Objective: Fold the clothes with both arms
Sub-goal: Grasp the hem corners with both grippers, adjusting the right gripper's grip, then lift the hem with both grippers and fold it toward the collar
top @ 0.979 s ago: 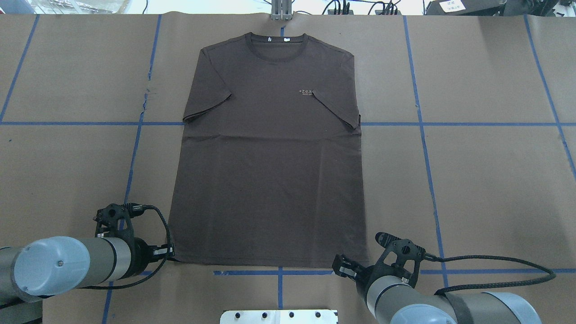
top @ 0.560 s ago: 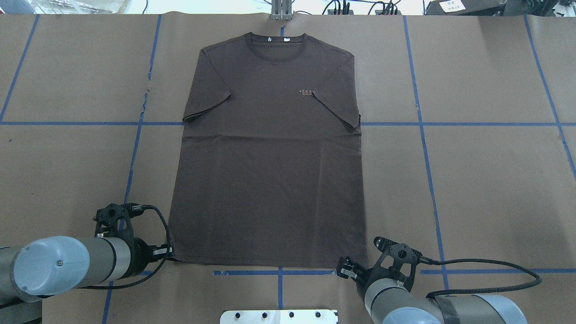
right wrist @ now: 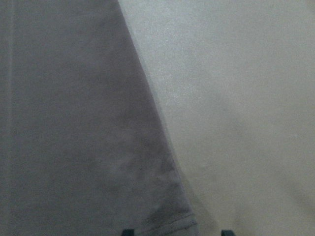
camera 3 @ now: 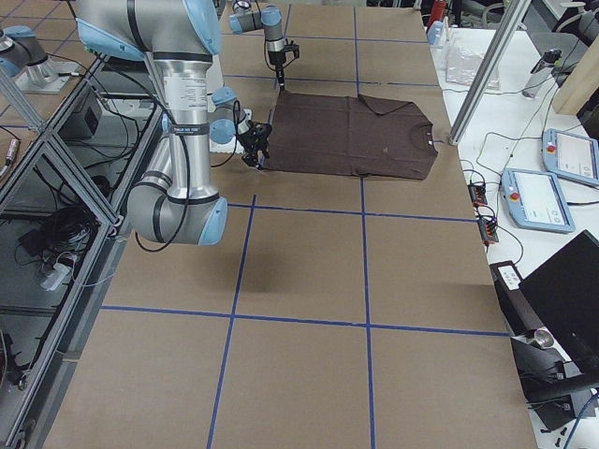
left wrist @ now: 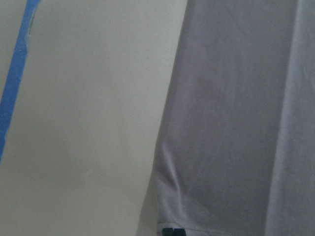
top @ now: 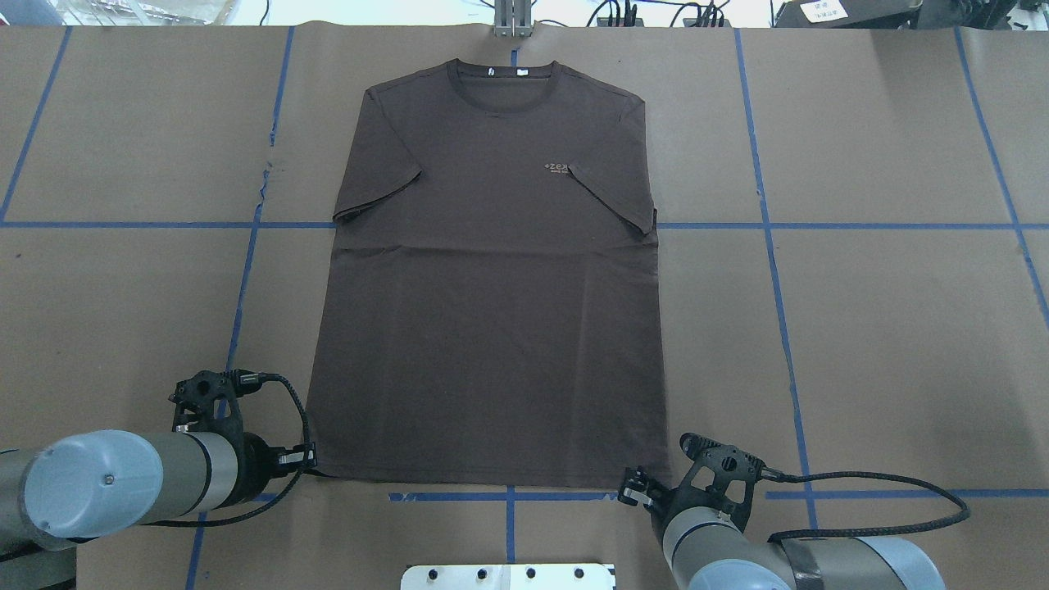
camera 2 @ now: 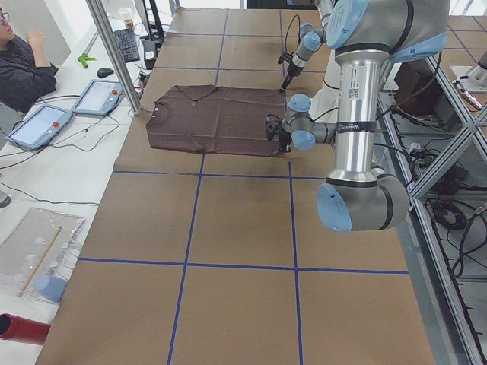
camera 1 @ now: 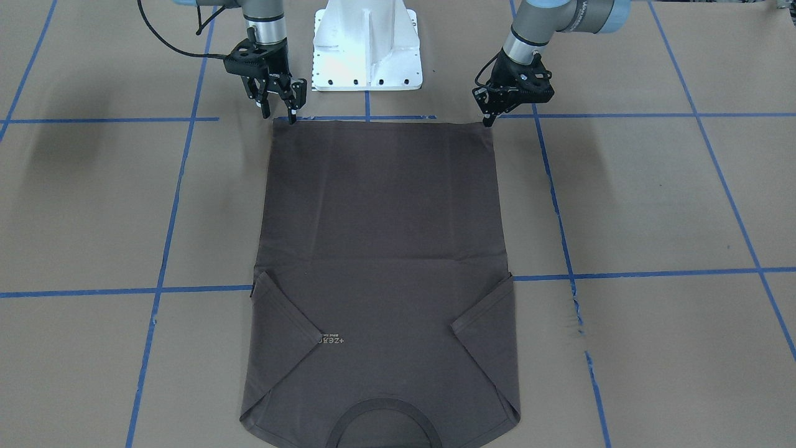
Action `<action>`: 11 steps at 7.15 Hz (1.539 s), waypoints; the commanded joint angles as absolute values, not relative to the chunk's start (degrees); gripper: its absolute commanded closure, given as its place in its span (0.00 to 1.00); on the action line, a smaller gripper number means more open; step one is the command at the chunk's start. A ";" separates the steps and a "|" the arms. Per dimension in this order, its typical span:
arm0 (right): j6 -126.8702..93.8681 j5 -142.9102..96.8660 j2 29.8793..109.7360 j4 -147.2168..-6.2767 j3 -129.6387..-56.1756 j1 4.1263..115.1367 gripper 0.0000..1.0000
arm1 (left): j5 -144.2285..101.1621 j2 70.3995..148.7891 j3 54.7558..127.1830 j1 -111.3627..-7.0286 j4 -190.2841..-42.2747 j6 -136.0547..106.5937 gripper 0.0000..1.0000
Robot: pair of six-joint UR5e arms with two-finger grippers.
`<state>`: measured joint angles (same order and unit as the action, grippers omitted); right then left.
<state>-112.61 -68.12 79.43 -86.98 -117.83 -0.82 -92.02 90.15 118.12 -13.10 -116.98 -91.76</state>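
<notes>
Left end effector [camera 1: 486, 118]: closed. Its fingertips are drawn together on the hem corner of the T-shirt [top: 492, 328]. In the left wrist view one dark tip sits on the cloth at the bottom edge, and small creases run toward it.
Right end effector [camera 1: 278, 115]: open, with its fingers spread. In the right wrist view the two tips stand on either side of the other hem corner, one over cloth and one over bare counter [top: 901, 328]. Whether they touch the fabric cannot be told.
T-shirt: lies flat and face up on the counter. Its hem runs straight from one end effector to the other, and the body stretches away from both.
Collar [top: 508, 82]: at the end of the shirt farthest from both end effectors, with white neck tags [top: 504, 72] inside it.
Sleeves: both are turned in over the body, well away from the end effectors. The one on the right end effector's side covers the edge of the pale chest lettering [top: 557, 168].
Left arm [top: 123, 483]: comes in low from the outer side of its corner, and a black cable loops beside the wrist.
Right arm [top: 819, 565]: reaches in from the outer side of its corner, with a cable trailing behind it.
Pedestal base [camera 1: 367, 43]: white and bolted down, between the two end effectors, just behind the hem.
Blue tape lines [top: 819, 225]: form a grid on the brown counter. One line runs just behind the hem, between the end effectors.
Person [camera 2: 23, 68]: seated beyond the collar end, far from both end effectors.
</notes>
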 commanded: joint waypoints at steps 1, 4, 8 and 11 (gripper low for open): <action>-112.76 -67.42 79.02 -86.66 -117.25 -0.88 0.52 | -92.02 90.09 118.39 -13.01 -116.98 -91.76 1.00; -113.38 -67.33 79.01 -86.75 -117.16 -0.88 1.00 | -92.02 90.09 118.74 -13.10 -116.98 -91.85 1.00; -113.12 -67.24 81.89 -88.67 -129.58 0.96 1.00 | -94.20 90.35 127.73 -13.10 -109.06 -91.93 1.00; -113.38 -74.15 82.00 -110.23 -153.64 -0.17 1.00 | -102.01 94.01 153.21 -13.01 -81.92 -95.52 1.00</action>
<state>-113.31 -70.93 82.11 -101.44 -143.88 0.22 -98.83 91.54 143.65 -13.02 -92.72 -93.74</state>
